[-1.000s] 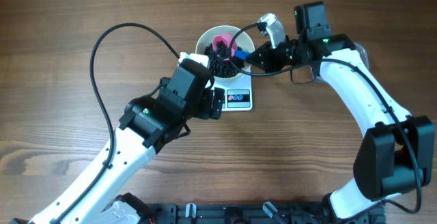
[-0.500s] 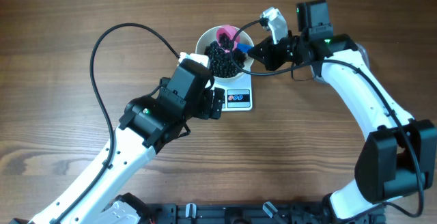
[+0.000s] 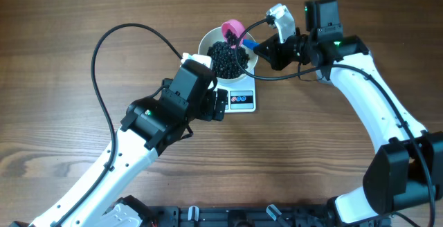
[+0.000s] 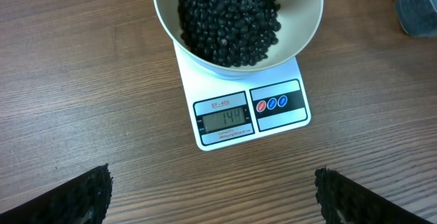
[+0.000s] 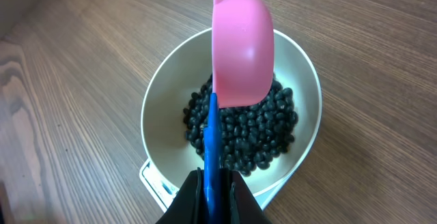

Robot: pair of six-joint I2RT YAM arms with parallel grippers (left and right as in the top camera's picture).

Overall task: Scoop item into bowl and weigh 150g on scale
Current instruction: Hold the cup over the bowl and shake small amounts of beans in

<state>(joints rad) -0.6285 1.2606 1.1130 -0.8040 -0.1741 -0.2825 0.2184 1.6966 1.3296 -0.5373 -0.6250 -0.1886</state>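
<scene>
Bowl full on the scale, scoop hanging over it

On the wooden counter (image 3: 69, 19) the white bowl (image 4: 307, 19) sits on the scale (image 4: 247, 115), and its display (image 4: 225, 119) reads 149. The left fingers (image 4: 75, 197) are spread wide, empty, high over the counter in front of the scale. The right fingers (image 5: 186, 202) pinch the blue handle (image 5: 212, 135) of the pink scoop (image 5: 241, 46), tipped on its side over the bowl. Black beans (image 4: 229, 19) are heaped inside the bowl.
</scene>
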